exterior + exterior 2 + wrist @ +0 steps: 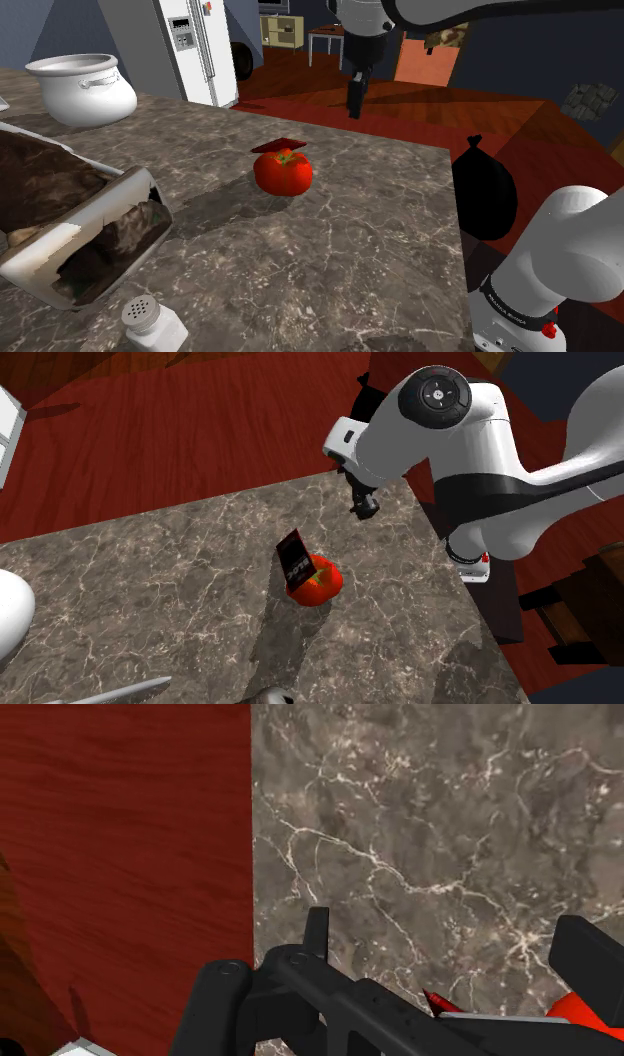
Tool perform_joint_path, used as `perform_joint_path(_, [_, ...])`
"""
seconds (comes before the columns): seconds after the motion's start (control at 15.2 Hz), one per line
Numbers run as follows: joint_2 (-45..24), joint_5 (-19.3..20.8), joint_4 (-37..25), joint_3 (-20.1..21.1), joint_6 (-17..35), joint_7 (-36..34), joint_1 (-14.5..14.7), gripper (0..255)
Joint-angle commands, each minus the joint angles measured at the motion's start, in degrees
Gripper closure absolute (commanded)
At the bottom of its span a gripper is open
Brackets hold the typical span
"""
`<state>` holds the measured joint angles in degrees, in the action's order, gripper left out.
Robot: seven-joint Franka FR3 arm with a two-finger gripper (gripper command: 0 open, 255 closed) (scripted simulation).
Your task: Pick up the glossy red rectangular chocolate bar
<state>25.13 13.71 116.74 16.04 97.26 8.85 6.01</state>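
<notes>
- While the gripper (355, 100) hangs above the far edge of the counter (340, 250), the red bar (280, 145) sits tilted on a tomato (285, 175) at mid-counter, well apart from it.
- In the wrist view the fingers (317, 932) stand apart with nothing between them. Bare counter and red floor (120, 854) lie ahead.
- The step in hand appears to be the approach: the arm (450, 442) must travel in over the counter toward the tomato and come down on the bar.
- Done well, the fingers would straddle the bar across its thin faces, not along its length, and close gently.
- The risk, judging by the perch, is that a nudge tips the bar off or rolls the tomato, so a slow, straight descent looks wise.
</notes>
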Motion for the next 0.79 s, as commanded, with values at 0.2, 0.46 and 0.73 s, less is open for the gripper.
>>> perform_joint_path(0.2, [-7.15,7.26,-6.10,6.80,0.15,0.10,1.70,0])
perform_joint_path(0.46, [-13.31,14.19,-10.99,12.38,-0.76,-0.20,3.29,0])
perform_joint_path(0.73, [-19.78,22.10,-15.34,17.62,-2.41,-0.63,5.60,0])
